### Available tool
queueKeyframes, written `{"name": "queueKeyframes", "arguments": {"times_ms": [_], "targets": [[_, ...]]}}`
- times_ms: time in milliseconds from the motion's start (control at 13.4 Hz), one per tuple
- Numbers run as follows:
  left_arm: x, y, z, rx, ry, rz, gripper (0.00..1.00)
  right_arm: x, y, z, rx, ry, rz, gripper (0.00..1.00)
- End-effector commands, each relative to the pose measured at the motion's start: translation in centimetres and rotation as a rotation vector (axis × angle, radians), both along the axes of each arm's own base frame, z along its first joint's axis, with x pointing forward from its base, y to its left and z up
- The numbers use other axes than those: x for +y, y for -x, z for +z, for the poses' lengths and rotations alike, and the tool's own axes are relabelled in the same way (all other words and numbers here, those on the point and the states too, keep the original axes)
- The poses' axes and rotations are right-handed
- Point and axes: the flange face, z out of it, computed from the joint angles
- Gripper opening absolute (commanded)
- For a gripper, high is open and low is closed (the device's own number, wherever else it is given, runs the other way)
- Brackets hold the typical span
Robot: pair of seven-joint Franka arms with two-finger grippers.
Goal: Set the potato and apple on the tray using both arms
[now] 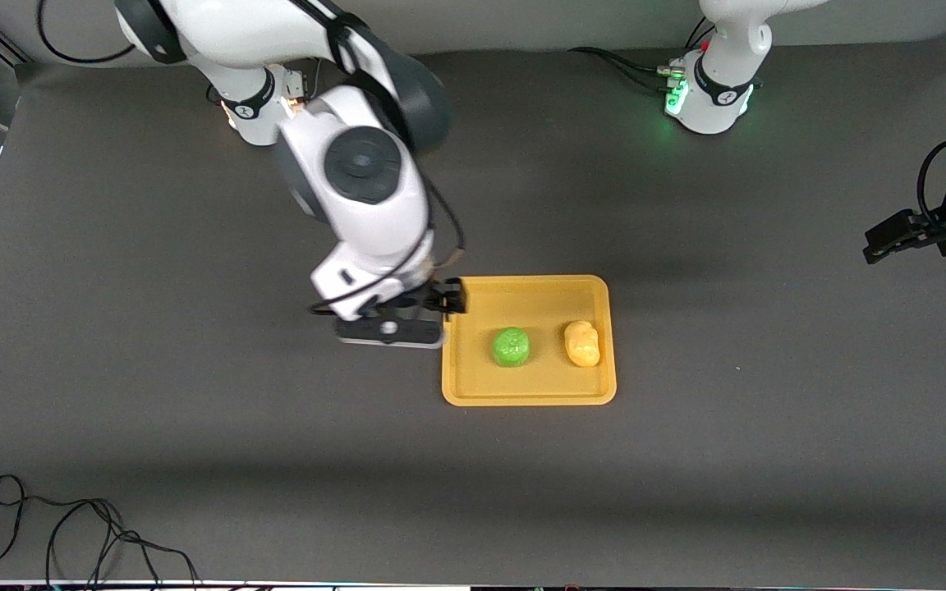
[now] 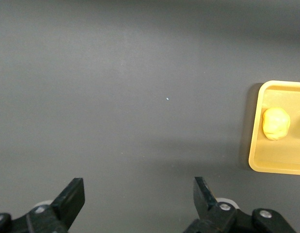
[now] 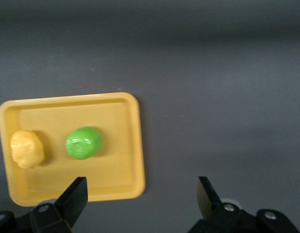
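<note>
The yellow-orange tray (image 1: 529,396) lies mid-table. The green apple (image 1: 511,346) and the lumpy yellow-orange potato (image 1: 582,343) both rest in it, side by side and apart, the potato toward the left arm's end. My right gripper (image 1: 391,332) is open and empty, up over the table just off the tray's edge at the right arm's end. Its view shows the right gripper (image 3: 140,194), the tray (image 3: 135,145), apple (image 3: 84,142) and potato (image 3: 26,148). My left gripper (image 1: 892,238) is open and empty, off toward the left arm's end. Its view shows the left gripper (image 2: 138,194), the tray (image 2: 255,155) and potato (image 2: 276,123).
The table is covered with a dark grey mat (image 1: 194,410). A loose black cable (image 1: 71,533) lies at the table edge nearest the front camera, at the right arm's end. The arm bases (image 1: 711,98) stand along the table's farthest edge.
</note>
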Motion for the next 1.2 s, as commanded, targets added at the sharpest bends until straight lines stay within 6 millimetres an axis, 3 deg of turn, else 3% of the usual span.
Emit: {"name": "queueKeyframes", "arguments": {"times_ms": [0, 299, 524, 674, 898, 1123], "targets": [[0.2, 0.1, 0.2, -0.007, -0.006, -0.012, 1.0, -7.9, 0.7, 3.2, 0.043, 0.025, 0.07, 1.0], [0.2, 0.1, 0.2, -0.006, -0.006, -0.012, 1.0, -19.4, 2.0, 6.6, 0.073, 0.007, 0.098, 1.0], [0.2, 0.1, 0.2, -0.006, -0.006, -0.012, 1.0, -28.9, 3.1, 7.9, 0.075, -0.028, 0.122, 1.0], [0.2, 0.1, 0.2, -0.006, -0.006, -0.012, 1.0, -33.5, 3.8, 8.6, 0.076, -0.04, 0.115, 1.0], [0.2, 0.1, 0.2, -0.006, -0.006, -0.012, 1.0, -38.6, 4.6, 9.0, 0.075, -0.067, 0.073, 1.0], [0.2, 0.1, 0.2, -0.006, -0.006, -0.012, 1.0, -41.6, 4.8, 9.3, 0.075, -0.07, 0.02, 1.0]]}}
